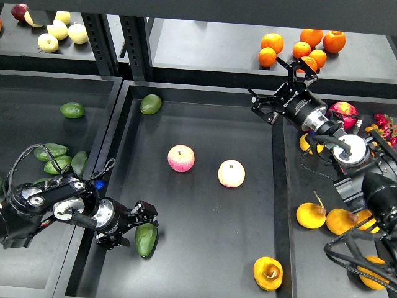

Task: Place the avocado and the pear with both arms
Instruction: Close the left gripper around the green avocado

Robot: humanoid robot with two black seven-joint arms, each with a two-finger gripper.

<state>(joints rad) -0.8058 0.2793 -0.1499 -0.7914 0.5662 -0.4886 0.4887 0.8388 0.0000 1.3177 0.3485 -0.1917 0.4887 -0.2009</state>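
Observation:
The dark green avocado [146, 241] lies near the front left of the centre tray [205, 124]. My left gripper [135, 225] is open, low over the tray, right against the avocado's upper left end. I cannot tell whether it touches. The orange-yellow pear [268, 273] with a brown stem lies at the tray's front right, away from both grippers. My right gripper [277, 85] is open and empty, raised over the tray's far right corner, far from the pear.
Two pink-and-yellow apples [181, 158] [231, 173] lie mid-tray. A rounder, lighter avocado [151, 103] sits at the tray's back left. More avocados [53, 152] fill the left tray, and yellow fruit [311, 215] the right tray. Oranges [301, 47] sit on the back shelf.

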